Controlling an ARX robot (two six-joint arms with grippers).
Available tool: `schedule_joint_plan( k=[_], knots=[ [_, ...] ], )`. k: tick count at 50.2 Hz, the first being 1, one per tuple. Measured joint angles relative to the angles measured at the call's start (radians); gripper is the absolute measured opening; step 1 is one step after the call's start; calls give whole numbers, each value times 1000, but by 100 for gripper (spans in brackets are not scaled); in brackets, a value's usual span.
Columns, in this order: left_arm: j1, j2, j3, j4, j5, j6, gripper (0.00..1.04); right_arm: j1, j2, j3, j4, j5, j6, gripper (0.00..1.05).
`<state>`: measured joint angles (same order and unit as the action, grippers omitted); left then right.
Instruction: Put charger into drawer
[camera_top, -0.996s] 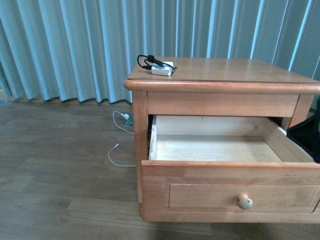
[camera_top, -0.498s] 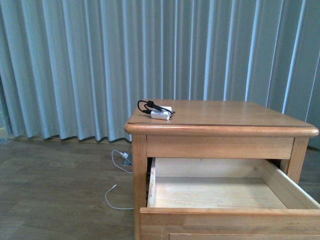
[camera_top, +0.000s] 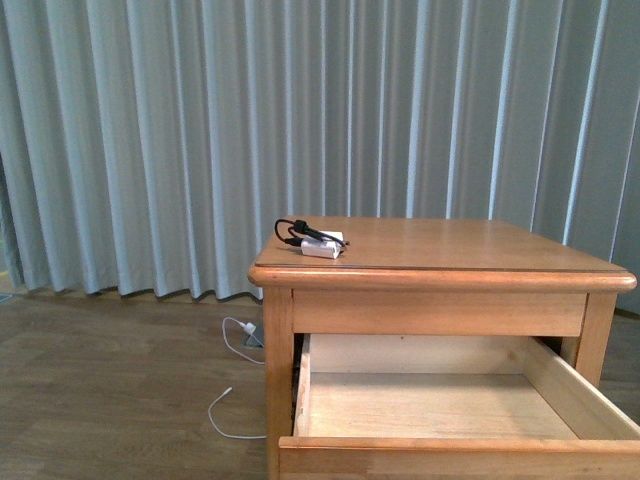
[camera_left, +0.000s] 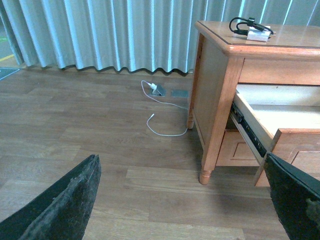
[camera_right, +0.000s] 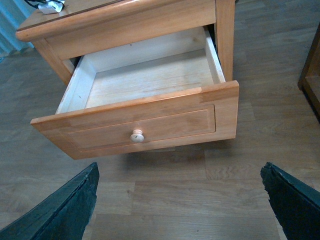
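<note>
I see the charger (camera_top: 318, 243) lying on top of the table (camera_top: 480, 250), near its left edge. The drawer (camera_top: 450, 443) under the table top is pulled out. My left fingers (camera_left: 65, 200) and right fingers (camera_right: 60, 210) are spread wide, holding nothing.

Front view faces the nightstand (camera_top: 440, 312) closely; both wrist views look down, sharing its open drawer (camera_top: 460, 443).

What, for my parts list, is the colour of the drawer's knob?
The knob is pale cream, lighter than the honey-coloured drawer front; clearest in the right wrist view.
</note>
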<state>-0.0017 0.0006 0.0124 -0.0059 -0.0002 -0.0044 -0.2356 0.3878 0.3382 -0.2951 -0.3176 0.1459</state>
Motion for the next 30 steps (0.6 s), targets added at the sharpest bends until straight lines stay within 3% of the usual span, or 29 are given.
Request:
schedule_joint_plan(
  k=[6,8,12,16,20,25,30],
  knots=[
    [0,0,0,0,0,0,99,1,-3,-3,7,5,-3,96],
    [0,0,0,0,0,0,99,26,-54,-78,178,92,-51,87],
    [0,0,0,0,0,0,99,64,-127,-166,359,158,-100,71],
    [0,0,0,0,0,0,99,94,-154,-187,383,183,-121,57],
    [0,0,0,0,0,0,99,192,-232,-208,298,303,-136,43],
    [0,0,0,0,1,0,99,228,-284,-224,275,306,-142,57],
    [0,0,0,0,0,0,99,230,-286,-223,275,314,-142,77]
  ],
)
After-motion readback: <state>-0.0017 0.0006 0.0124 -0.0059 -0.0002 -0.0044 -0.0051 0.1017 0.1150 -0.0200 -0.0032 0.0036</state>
